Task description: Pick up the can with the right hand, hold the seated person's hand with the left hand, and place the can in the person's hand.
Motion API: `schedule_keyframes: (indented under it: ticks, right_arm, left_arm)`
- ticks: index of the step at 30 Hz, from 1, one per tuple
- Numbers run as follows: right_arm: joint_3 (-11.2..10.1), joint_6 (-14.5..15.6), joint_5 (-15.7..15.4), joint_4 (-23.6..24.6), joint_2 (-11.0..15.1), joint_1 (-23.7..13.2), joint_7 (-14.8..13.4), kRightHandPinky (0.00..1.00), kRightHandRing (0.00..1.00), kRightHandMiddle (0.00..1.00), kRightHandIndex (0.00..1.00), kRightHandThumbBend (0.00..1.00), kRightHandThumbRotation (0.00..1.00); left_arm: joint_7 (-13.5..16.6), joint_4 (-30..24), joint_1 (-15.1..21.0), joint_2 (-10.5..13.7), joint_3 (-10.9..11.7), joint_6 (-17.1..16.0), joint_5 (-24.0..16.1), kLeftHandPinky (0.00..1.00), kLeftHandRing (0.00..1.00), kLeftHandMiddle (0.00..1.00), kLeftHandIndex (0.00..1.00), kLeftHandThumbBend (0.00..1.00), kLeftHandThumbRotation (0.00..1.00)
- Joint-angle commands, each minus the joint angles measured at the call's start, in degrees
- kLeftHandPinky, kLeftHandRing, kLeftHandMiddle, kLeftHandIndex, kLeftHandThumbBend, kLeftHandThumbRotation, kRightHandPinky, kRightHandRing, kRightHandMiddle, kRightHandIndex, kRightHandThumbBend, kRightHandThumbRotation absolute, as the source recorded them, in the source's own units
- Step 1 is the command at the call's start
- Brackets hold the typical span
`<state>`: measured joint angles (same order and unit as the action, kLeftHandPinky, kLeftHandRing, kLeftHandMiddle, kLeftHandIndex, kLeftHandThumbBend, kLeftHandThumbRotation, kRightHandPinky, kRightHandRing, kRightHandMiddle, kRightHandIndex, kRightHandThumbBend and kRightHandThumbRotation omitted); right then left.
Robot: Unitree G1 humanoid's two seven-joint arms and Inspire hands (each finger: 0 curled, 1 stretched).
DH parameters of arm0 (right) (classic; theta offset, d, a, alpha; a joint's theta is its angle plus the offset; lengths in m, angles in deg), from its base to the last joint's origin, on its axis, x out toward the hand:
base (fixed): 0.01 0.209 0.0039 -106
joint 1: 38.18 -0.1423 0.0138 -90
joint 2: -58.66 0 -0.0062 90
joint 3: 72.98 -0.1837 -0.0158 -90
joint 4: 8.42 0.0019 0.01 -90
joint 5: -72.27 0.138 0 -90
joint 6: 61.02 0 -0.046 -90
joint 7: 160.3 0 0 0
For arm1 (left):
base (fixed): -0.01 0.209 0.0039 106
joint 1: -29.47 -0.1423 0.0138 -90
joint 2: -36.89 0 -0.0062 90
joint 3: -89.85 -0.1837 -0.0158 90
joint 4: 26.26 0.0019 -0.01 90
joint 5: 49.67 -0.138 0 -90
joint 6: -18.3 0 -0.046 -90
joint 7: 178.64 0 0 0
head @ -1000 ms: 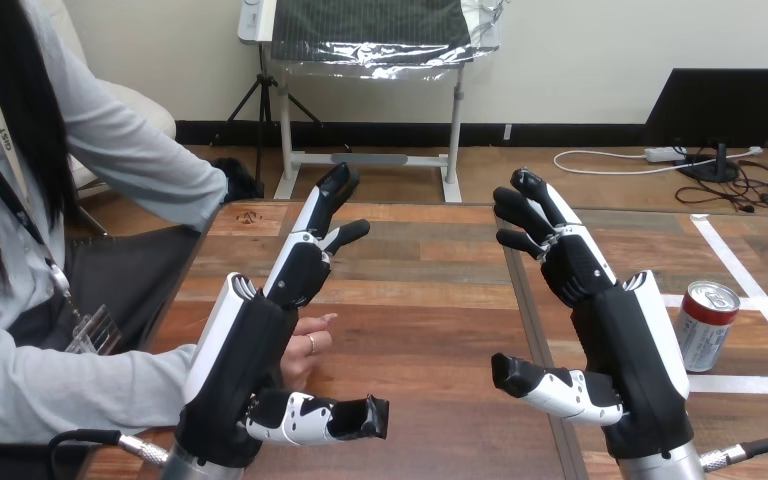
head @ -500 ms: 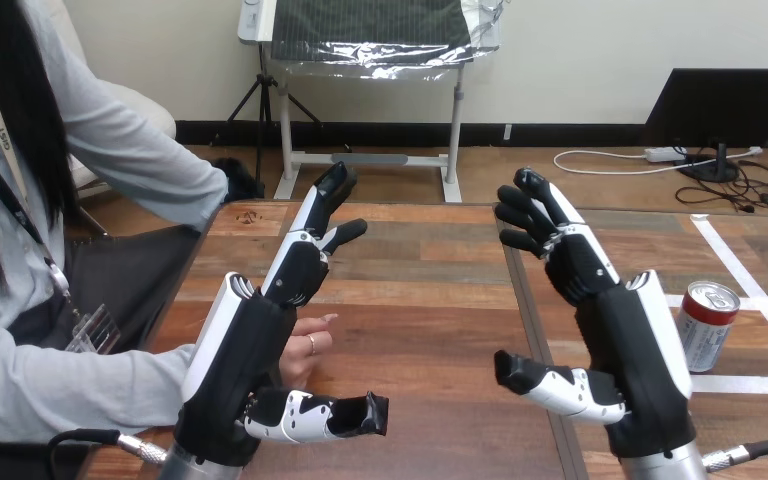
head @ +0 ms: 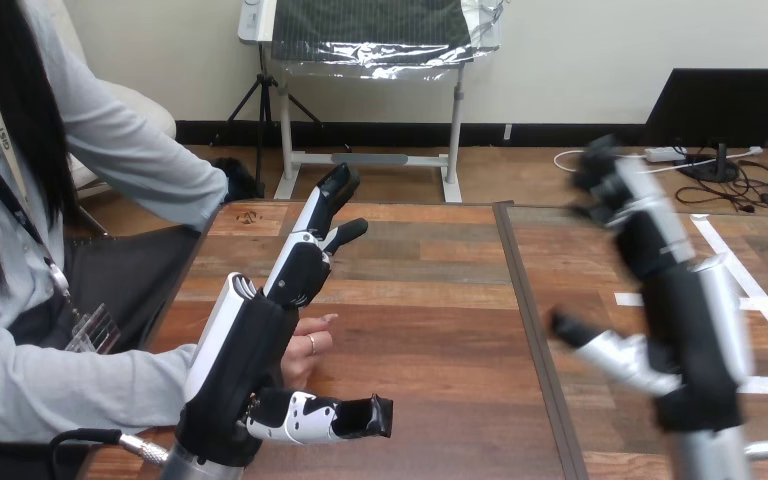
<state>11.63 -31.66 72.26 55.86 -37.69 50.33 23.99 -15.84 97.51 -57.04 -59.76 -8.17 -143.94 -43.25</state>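
Note:
My left hand (head: 250, 345) stands raised over the table's left part, open, with straight fingers pointing away and the thumb (head: 325, 417) out toward the middle. The person's hand (head: 312, 345) lies on the wood just right of my left palm, partly behind it, and whether the two touch I cannot tell. At the table's right my right hand (head: 695, 320) is raised and blurred, open, fingers (head: 615, 190) upward and thumb (head: 600, 347) spread leftward. The can is hidden behind my right hand.
The person sits at the table's left side, their grey sleeve (head: 70, 385) resting along the near left edge. White tape lines (head: 760, 300) mark the table's right part. A dark seam (head: 525, 300) runs front to back through the table's middle.
My right hand has swung quickly to the right and now covers the place where the red and silver can stood. My left hand and the person's hand have stayed still.

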Motion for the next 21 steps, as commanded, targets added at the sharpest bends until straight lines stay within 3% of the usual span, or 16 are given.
schedule_keyframes:
  ticks: [1,11,21]
  right_arm:
    - [-3.10,-1.54,1.34,-0.36,2.13,-5.90,-1.25,0.87,0.89,0.91,0.93,1.00,0.61]
    - [-7.19,-0.45,0.57,-1.21,3.34,-7.89,-4.25,0.87,0.89,0.90,0.92,1.00,0.62]
    - [-9.62,-0.65,0.43,-4.55,4.57,-10.42,-6.45,0.85,0.88,0.90,0.92,1.00,0.63]
  left_arm:
    - [-0.17,-0.72,3.74,-0.40,0.56,-0.05,1.23,0.91,1.00,1.00,1.00,1.00,0.63]
    - [-0.24,-0.85,3.61,-0.43,0.78,-0.17,0.96,0.91,1.00,1.00,1.00,1.00,0.63]
    - [-0.20,-0.93,3.48,-0.39,0.86,-0.19,0.92,0.91,1.00,1.00,1.00,1.00,0.64]
